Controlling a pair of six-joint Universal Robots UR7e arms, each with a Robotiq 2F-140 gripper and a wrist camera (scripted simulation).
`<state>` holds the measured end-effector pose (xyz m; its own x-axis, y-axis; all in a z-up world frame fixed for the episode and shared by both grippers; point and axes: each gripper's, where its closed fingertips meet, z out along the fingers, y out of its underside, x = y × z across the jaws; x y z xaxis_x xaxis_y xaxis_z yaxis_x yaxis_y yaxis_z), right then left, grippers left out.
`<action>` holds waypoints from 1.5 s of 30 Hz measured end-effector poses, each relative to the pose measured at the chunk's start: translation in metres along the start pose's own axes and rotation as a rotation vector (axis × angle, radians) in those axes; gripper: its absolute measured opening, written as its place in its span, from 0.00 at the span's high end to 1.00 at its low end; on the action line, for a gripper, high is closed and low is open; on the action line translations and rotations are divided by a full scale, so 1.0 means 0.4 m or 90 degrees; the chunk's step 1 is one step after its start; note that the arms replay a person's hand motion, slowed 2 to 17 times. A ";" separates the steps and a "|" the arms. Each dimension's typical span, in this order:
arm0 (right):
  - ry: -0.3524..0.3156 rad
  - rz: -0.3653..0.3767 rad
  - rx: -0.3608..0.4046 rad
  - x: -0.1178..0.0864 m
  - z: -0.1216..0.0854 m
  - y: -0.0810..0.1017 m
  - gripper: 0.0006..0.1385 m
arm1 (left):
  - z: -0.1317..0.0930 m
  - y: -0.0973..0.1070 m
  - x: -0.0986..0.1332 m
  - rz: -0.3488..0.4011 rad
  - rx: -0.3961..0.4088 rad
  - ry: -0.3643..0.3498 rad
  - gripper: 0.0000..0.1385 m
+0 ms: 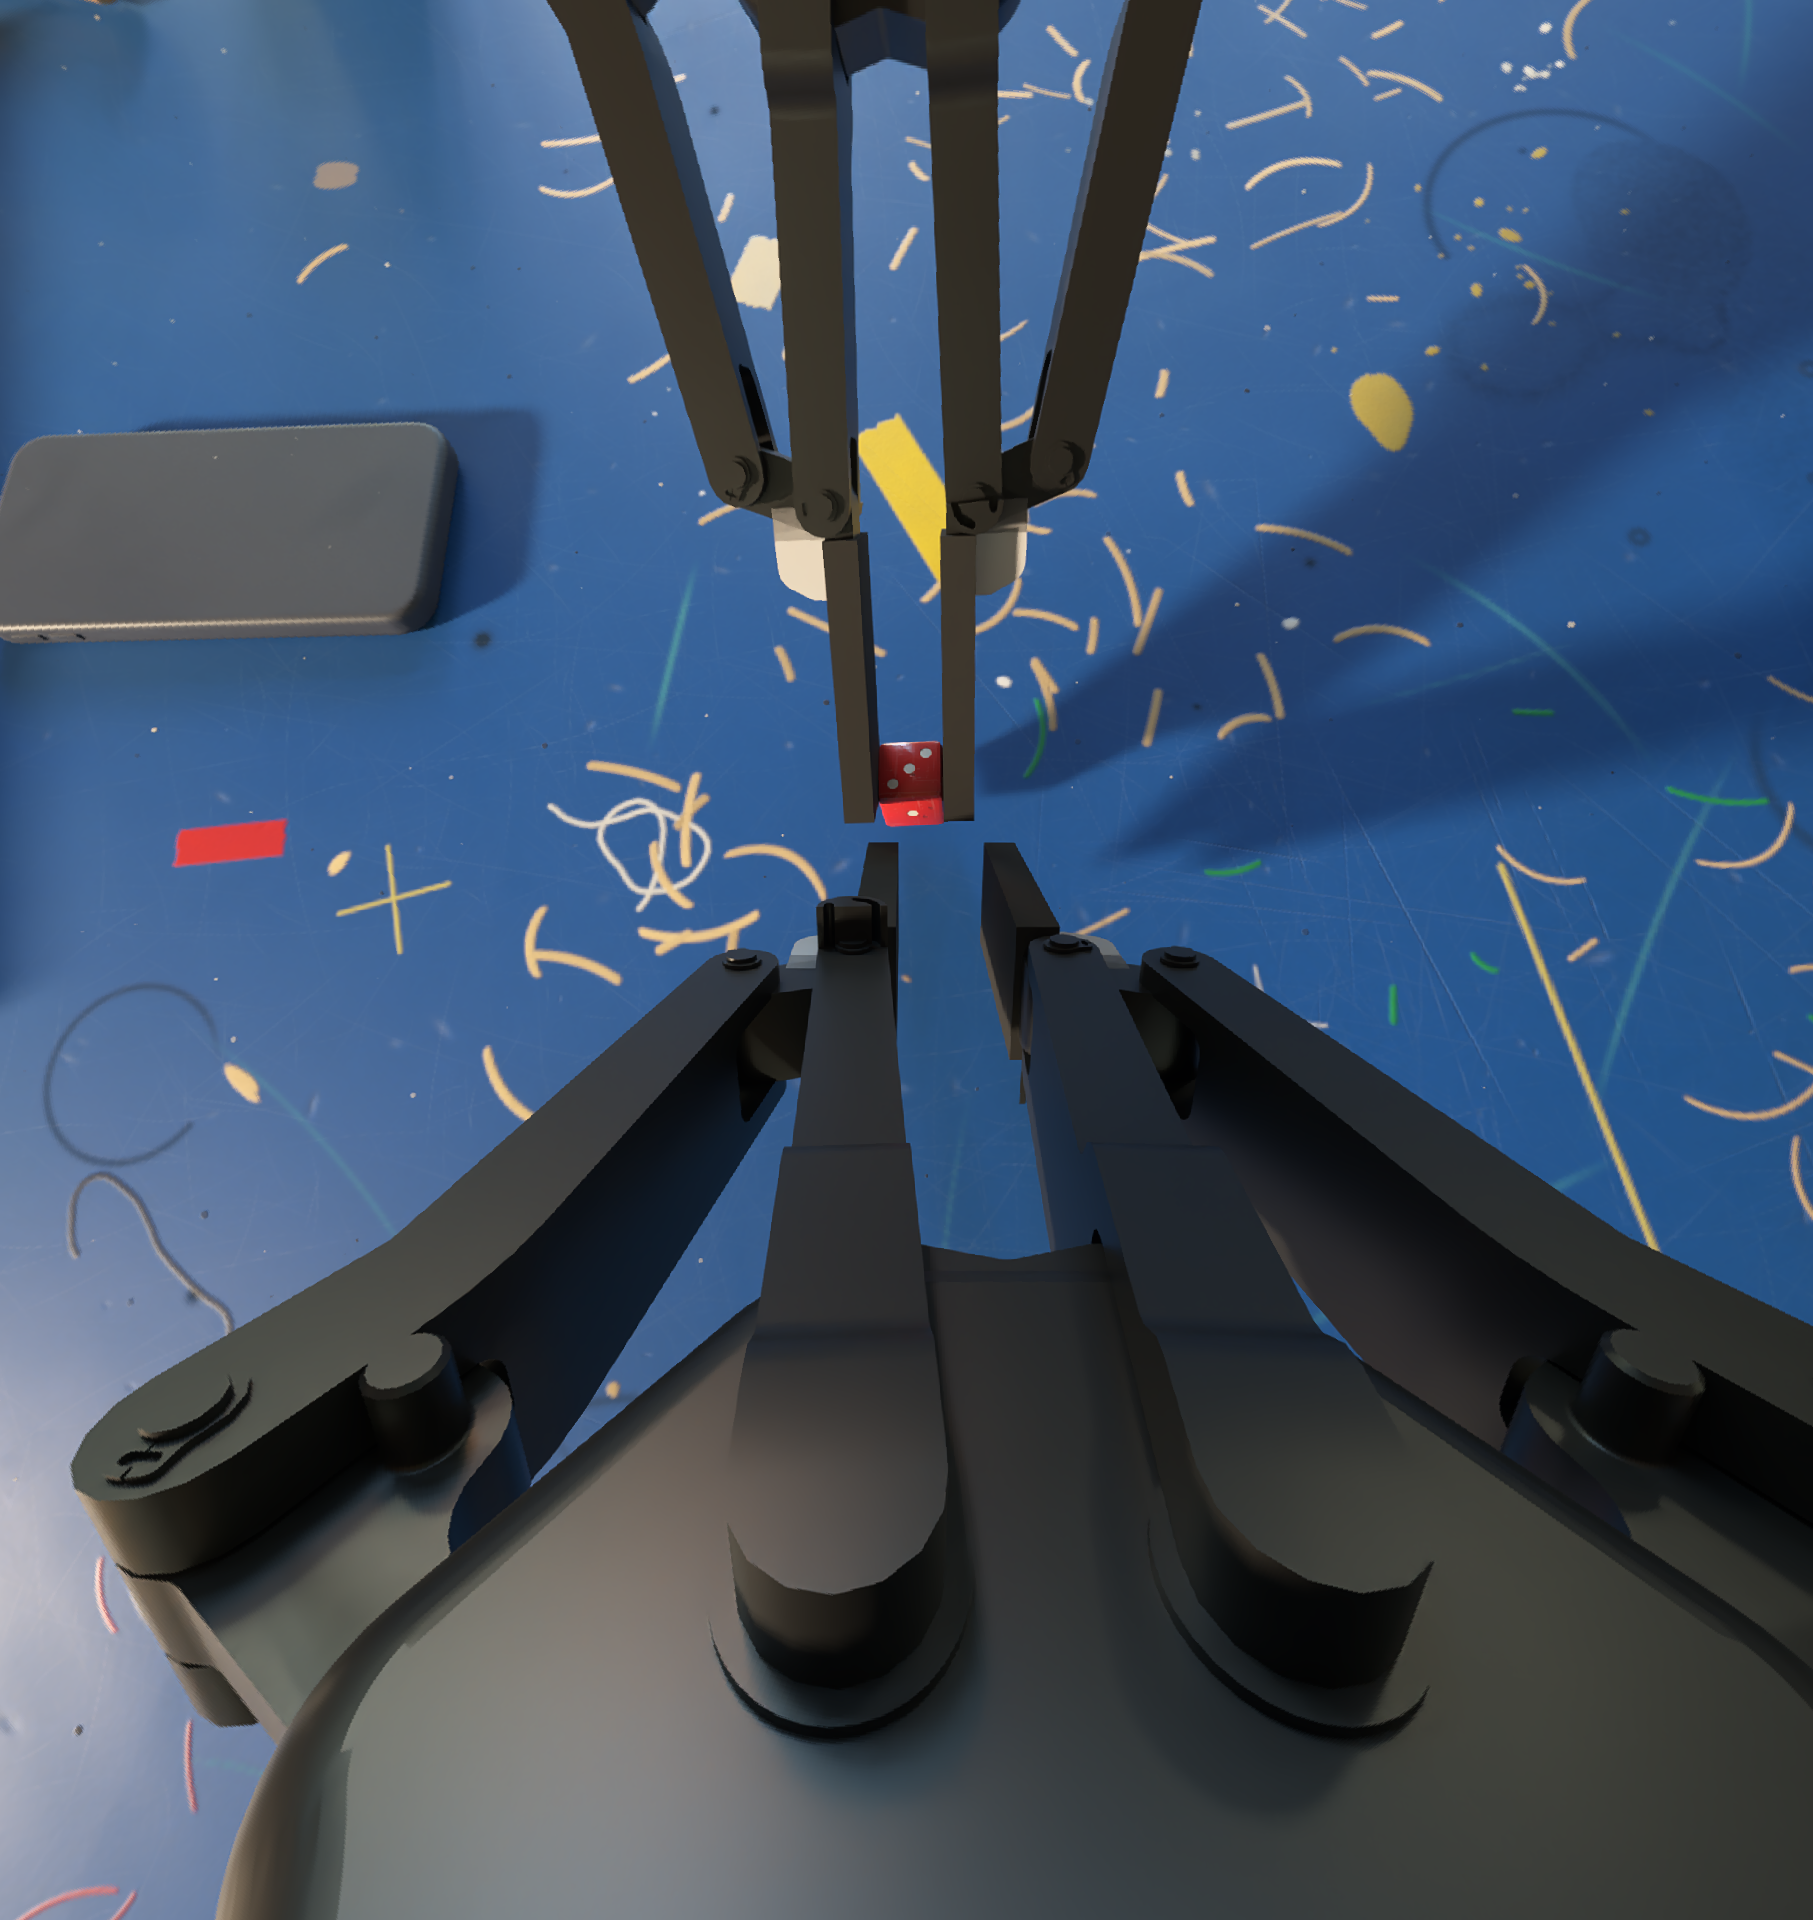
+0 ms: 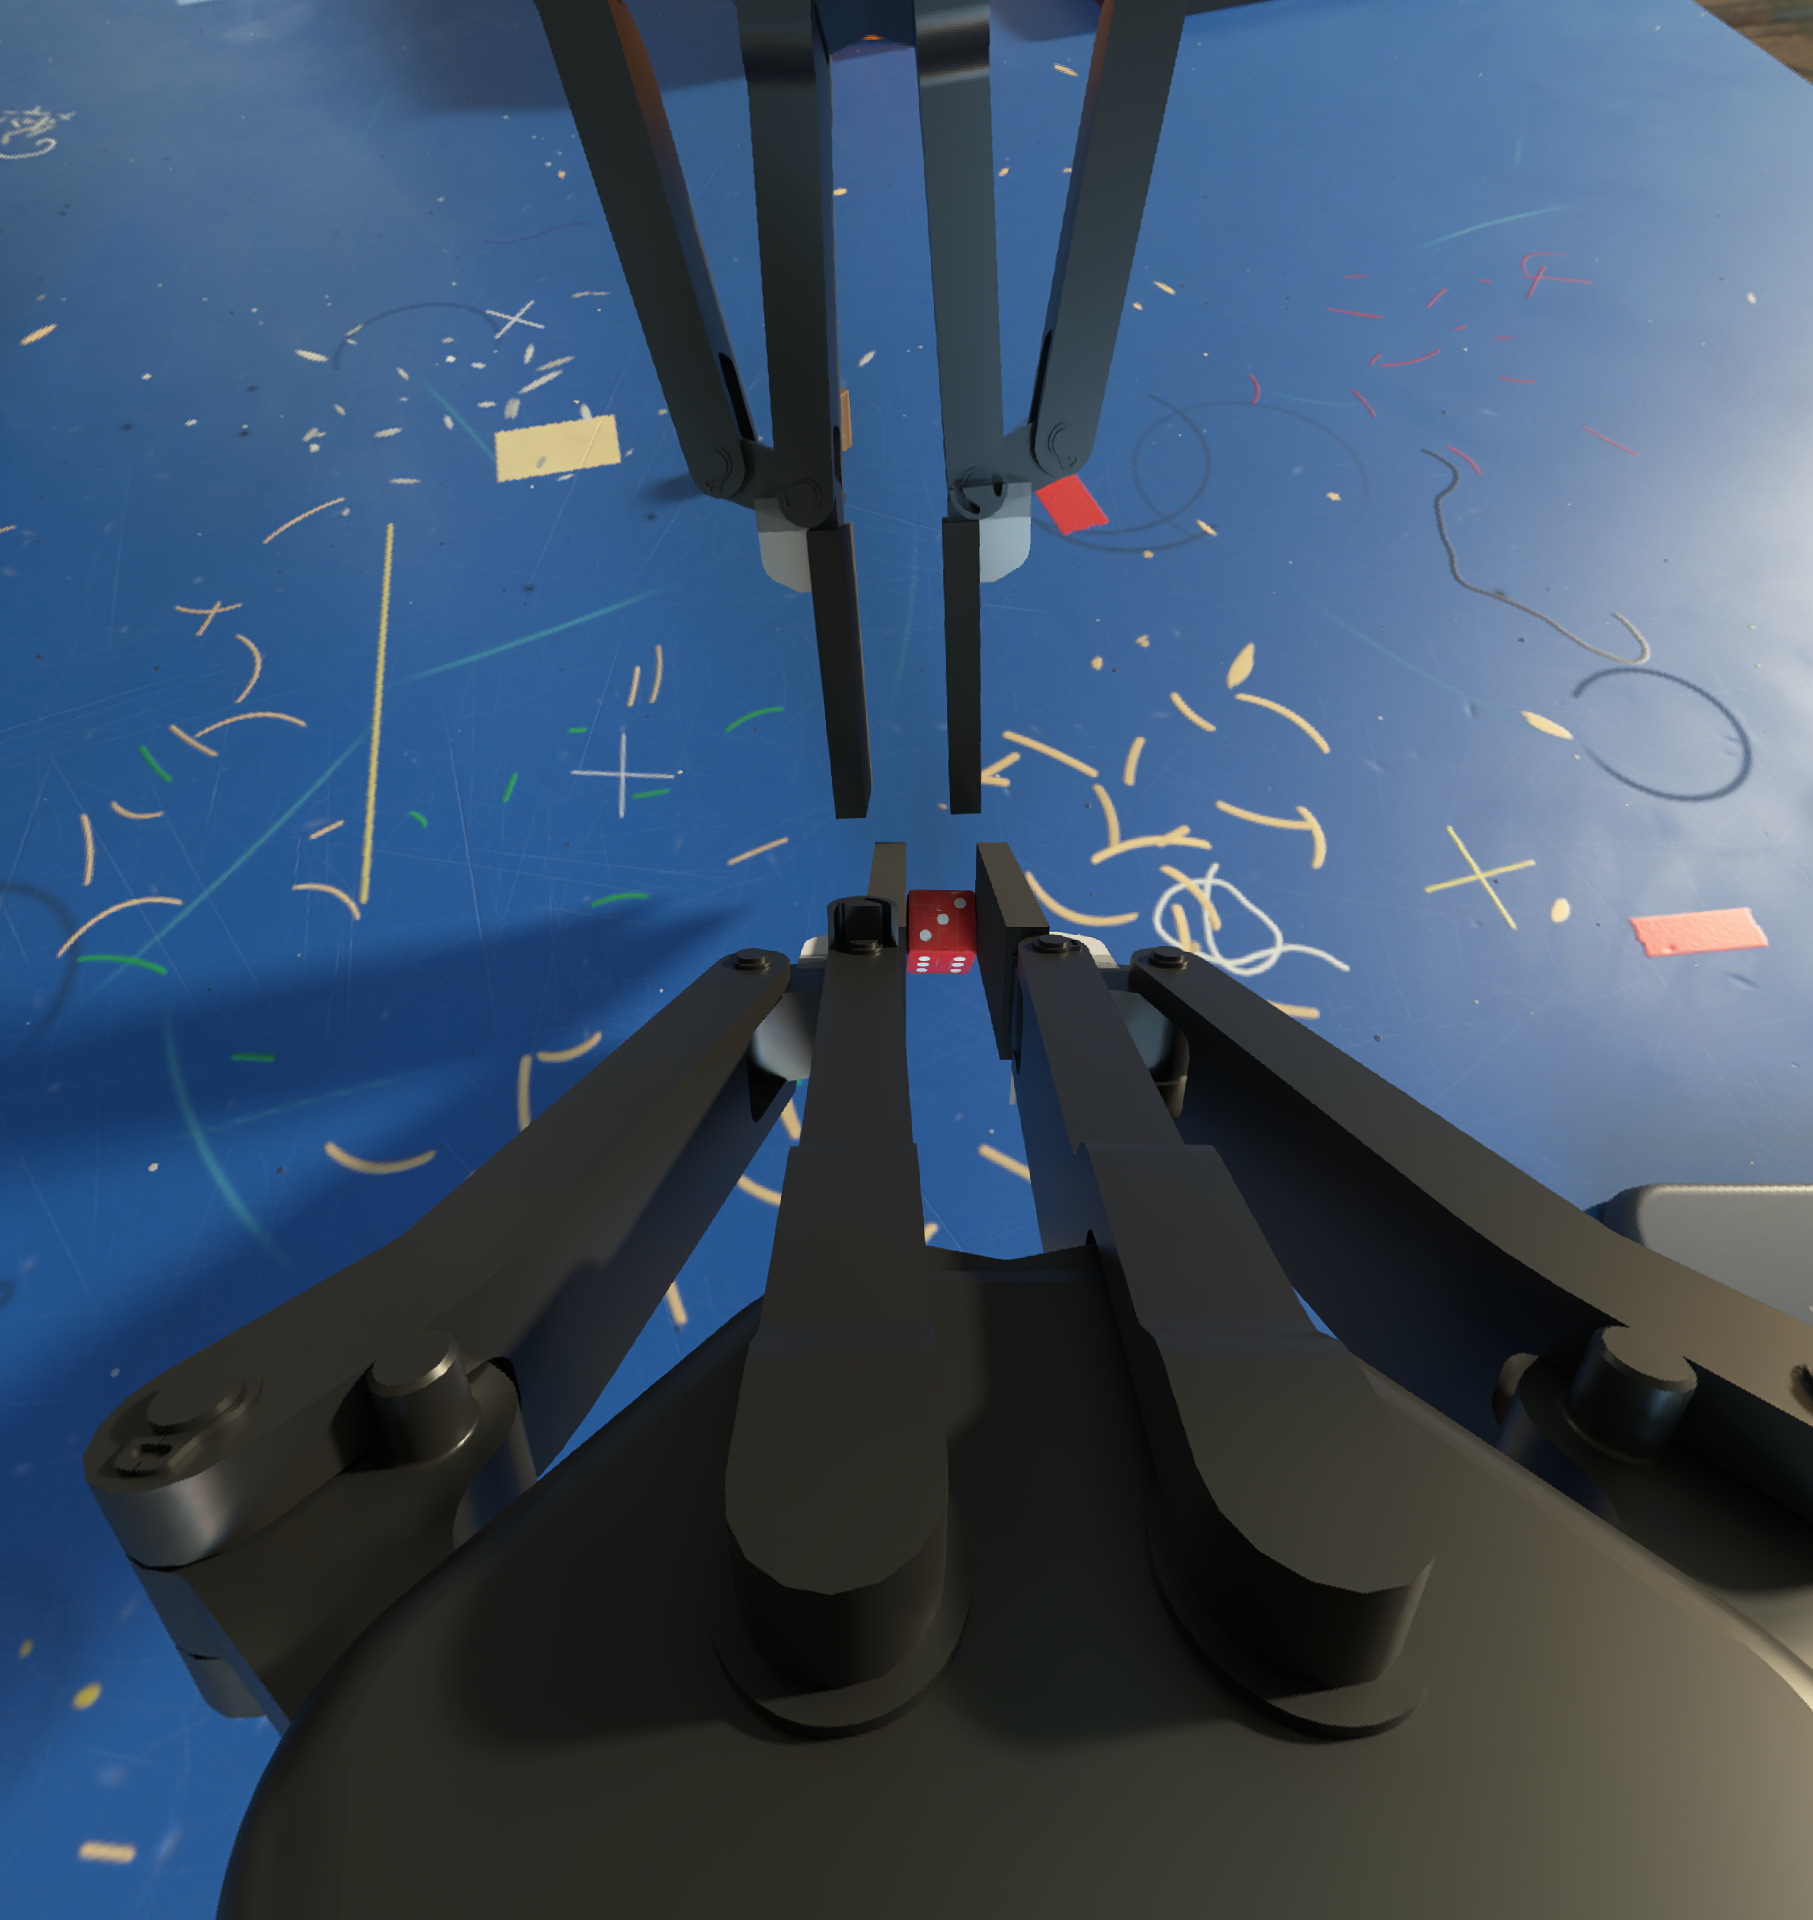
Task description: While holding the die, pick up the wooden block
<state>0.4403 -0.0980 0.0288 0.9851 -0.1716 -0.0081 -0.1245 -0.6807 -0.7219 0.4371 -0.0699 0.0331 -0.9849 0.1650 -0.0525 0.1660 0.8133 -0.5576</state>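
Observation:
My right gripper (image 2: 941,854) is shut on a small red die (image 2: 941,930) with white pips, held between its pads above the blue table. The left wrist view shows that gripper (image 1: 909,817) reaching in from the top with the die (image 1: 910,781) at its fingertips. My left gripper (image 1: 938,857) faces it tip to tip, with its fingers a narrow gap apart and nothing between them. It also shows from the top in the right wrist view (image 2: 907,810). A bit of the wooden block shows behind its fingers in that view.
A dark grey flat slab (image 1: 216,530) with rounded corners lies on the blue table (image 1: 1401,935) at the left. A grey object (image 2: 1743,1247) shows behind my right gripper's linkage. The table carries scratches, scribbles and flat tape patches.

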 end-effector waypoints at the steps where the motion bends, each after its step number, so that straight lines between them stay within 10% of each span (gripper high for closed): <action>1: 0.000 0.000 -0.001 0.000 0.000 0.001 0.87 | -0.002 -0.001 0.000 -0.002 0.001 -0.001 0.84; 26: 0.010 -0.010 0.024 0.002 -0.003 -0.017 0.87 | -0.088 0.015 -0.022 -0.079 0.046 -0.072 0.84; 45: 0.101 -0.050 0.121 0.035 -0.061 -0.085 0.87 | -0.130 -0.031 -0.040 -0.194 0.167 -0.055 0.83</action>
<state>0.4554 -0.0945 0.0701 0.9582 -0.2430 0.1513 -0.0087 -0.5531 -0.8331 0.4534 -0.0536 0.0839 -0.9895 -0.1182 0.0837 -0.1406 0.6465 -0.7498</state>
